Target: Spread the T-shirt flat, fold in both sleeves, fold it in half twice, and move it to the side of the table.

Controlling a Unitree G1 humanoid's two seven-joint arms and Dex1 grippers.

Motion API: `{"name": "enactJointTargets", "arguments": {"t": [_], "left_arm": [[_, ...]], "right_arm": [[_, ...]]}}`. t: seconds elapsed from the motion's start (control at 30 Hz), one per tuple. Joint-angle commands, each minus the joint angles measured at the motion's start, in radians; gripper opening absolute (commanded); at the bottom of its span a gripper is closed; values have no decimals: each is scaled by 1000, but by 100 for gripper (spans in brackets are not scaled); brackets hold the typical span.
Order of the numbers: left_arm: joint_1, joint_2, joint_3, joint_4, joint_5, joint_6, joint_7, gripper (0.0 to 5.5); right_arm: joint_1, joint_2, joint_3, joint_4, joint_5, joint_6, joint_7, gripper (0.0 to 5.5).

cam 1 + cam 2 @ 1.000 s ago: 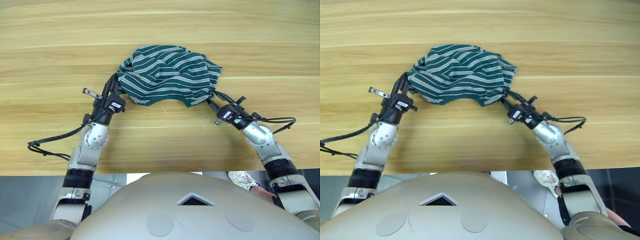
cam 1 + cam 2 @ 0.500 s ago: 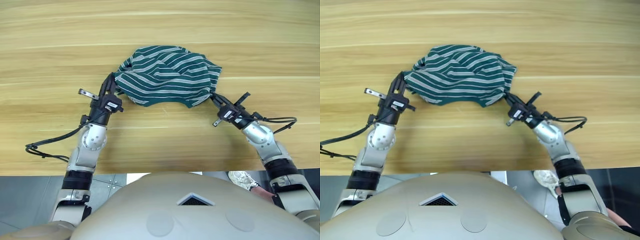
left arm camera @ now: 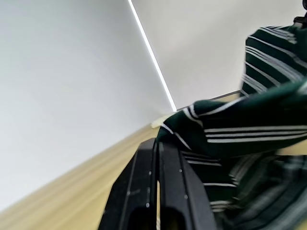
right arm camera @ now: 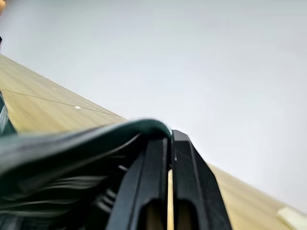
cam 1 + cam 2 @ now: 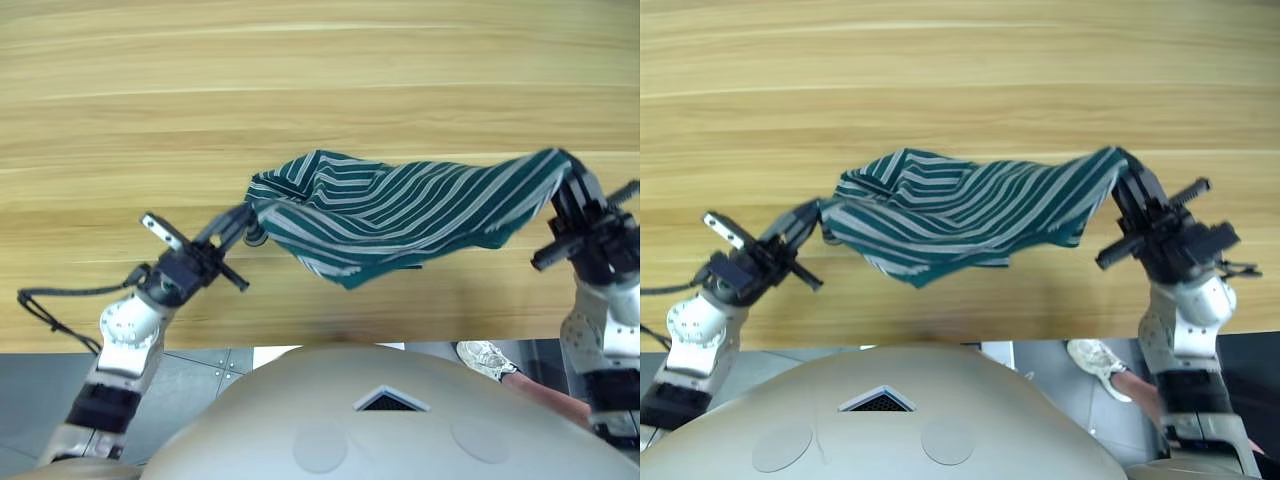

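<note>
0 folds are done: left fingers [image 5: 230,227] at 9 o'clock and right fingers [image 5: 574,190] at 3 o'clock pinch the shirt [image 5: 400,215], stretched over the tabletop [image 5: 300,80], not yet laid flat.

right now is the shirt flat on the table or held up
Held up: the shirt hangs stretched between left claw and right claw, middle sagging, creased.
</note>
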Motion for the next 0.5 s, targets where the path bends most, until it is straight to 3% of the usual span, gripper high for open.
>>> {"name": "enactJointTargets", "arguments": {"t": [0.03,0.17,0.3,0.4,0.5], "left_arm": [[-585,-153,96,445,-20,188,56,0],[-1200,-252,111,998,102,339,224,0],[-1571,-254,138,1189,160,325,435,0],[-1551,-229,142,1171,185,217,419,0],[-1295,-211,129,1129,199,128,293,0]], "right_arm": [[-605,174,26,454,-409,160,-357,1],[-1182,234,113,951,-708,368,-897,1],[-1478,231,93,1068,-817,392,-1308,1],[-1444,209,102,1029,-883,278,-1379,1],[-1263,193,131,994,-881,144,-1208,1]]}}
